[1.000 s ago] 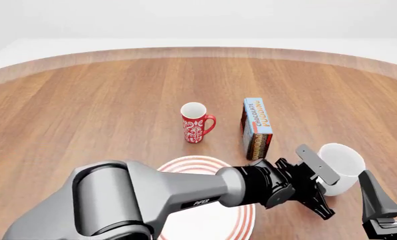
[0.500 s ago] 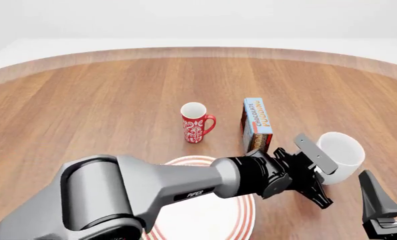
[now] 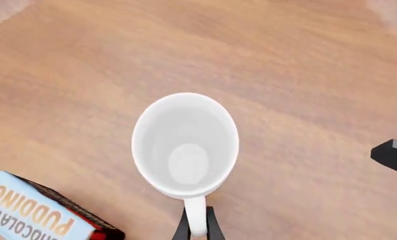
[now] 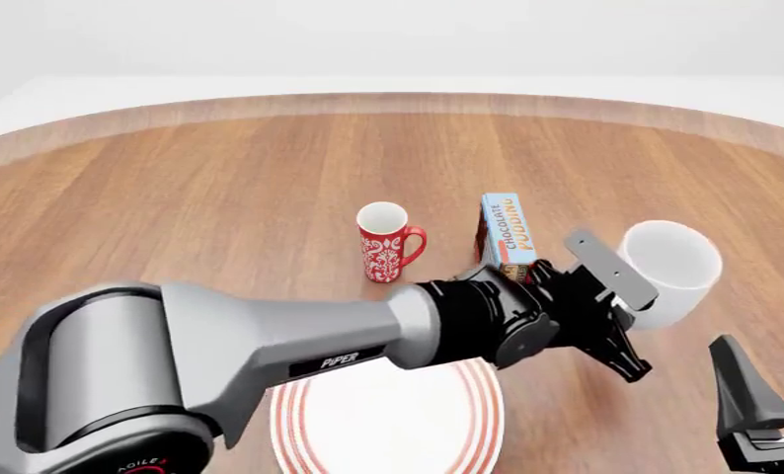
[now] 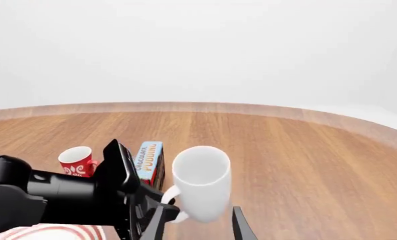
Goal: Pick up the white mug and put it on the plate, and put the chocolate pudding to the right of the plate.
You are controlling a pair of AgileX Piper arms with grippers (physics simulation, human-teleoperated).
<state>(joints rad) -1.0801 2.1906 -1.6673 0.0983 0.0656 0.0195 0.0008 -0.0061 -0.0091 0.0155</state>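
Left tool (image 4: 612,314) clamped on white mug (image 4: 668,271) handle, mug held off table (image 4: 207,197), chocolate pudding (image 4: 509,235) just beside

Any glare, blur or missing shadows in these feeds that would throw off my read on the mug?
Front view: sharp, evenly lit, white mug shows soft shading, no glare. Left wrist view: crisp, chocolate pudding lettering readable, table grain slightly soft. Right wrist view: clear, flat white background, no hard shadows.

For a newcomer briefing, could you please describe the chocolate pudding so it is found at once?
On the rectangular wooden table, look beyond the red-ringed plate. Right of the patterned red mug stands the chocolate pudding: the only box, light blue face, brown sides.
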